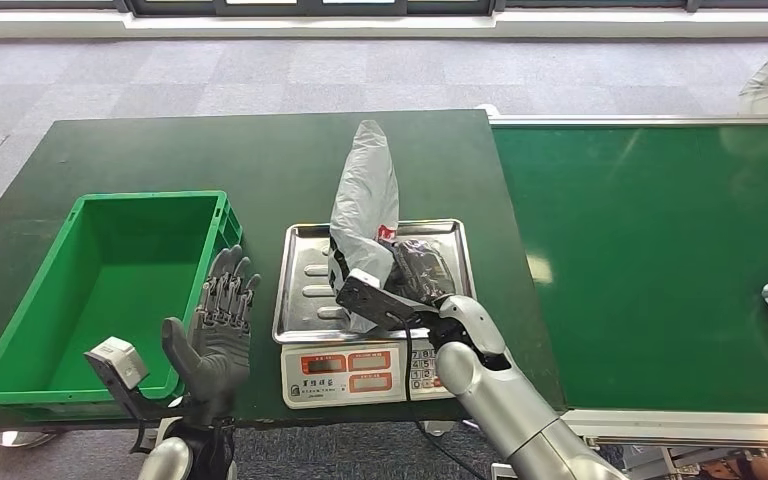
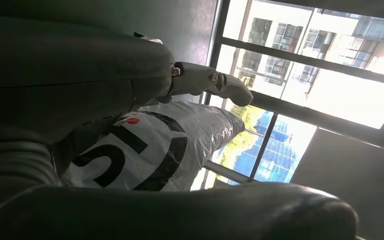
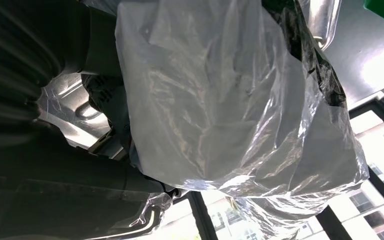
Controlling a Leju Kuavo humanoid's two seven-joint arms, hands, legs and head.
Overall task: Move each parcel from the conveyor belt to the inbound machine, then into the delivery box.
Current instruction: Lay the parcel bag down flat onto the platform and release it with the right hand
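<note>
The grey parcel [image 1: 365, 205] stands over the steel tray of the scale [image 1: 310, 290], its long axis running away from the robot with the narrow end up and far; the right hand [image 1: 415, 275] grips its lower end. The left wrist view shows bold black print and a red dot on the parcel [image 2: 150, 150], only partly seen from the head. The left hand [image 1: 222, 325] hangs empty, fingers spread, beside the green box [image 1: 30, 330] on the counter [image 1: 160, 150].

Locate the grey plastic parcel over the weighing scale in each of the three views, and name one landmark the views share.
Head view: the grey parcel stands upright at picture centre, over the scale's steel tray, gripped by the right hand.
Left wrist view: parcel, black lettering, centre-left.
Right wrist view: parcel across the centre, close up.
Shared landmark: the steel tray shows in the head and right wrist views.
</note>
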